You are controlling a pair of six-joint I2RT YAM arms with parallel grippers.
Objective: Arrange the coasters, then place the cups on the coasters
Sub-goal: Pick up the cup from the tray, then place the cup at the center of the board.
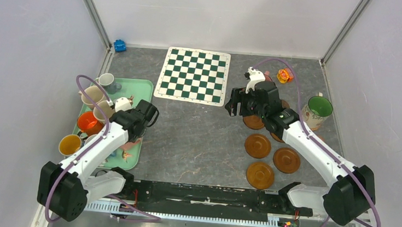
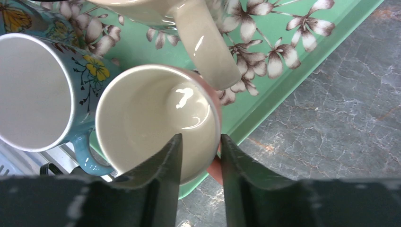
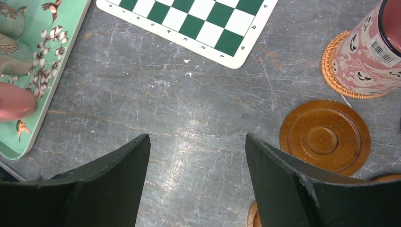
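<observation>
Several cups crowd the mint tray (image 1: 141,89) at left: cream (image 1: 92,94), orange (image 1: 87,121), yellow (image 1: 68,145). My left gripper (image 2: 201,137) straddles the wall of a pink cup with a cream inside (image 2: 142,109); one finger is inside, the other touches the outer rim, with a gap left. A blue flowered cup (image 2: 33,90) stands beside it. Brown wooden coasters (image 1: 257,145) (image 1: 286,160) (image 1: 260,175) lie at right. My right gripper (image 3: 196,137) hangs open over bare table beside a wooden coaster (image 3: 325,136). A pink patterned cup (image 3: 373,52) rests on a woven coaster (image 3: 331,71).
A green-and-white chequered mat (image 1: 194,75) lies at the back centre. A green-lined cup (image 1: 318,110) stands at the far right. A small orange toy (image 1: 284,75) and a blue toy (image 1: 119,45) sit near the back wall. Side walls close in both sides.
</observation>
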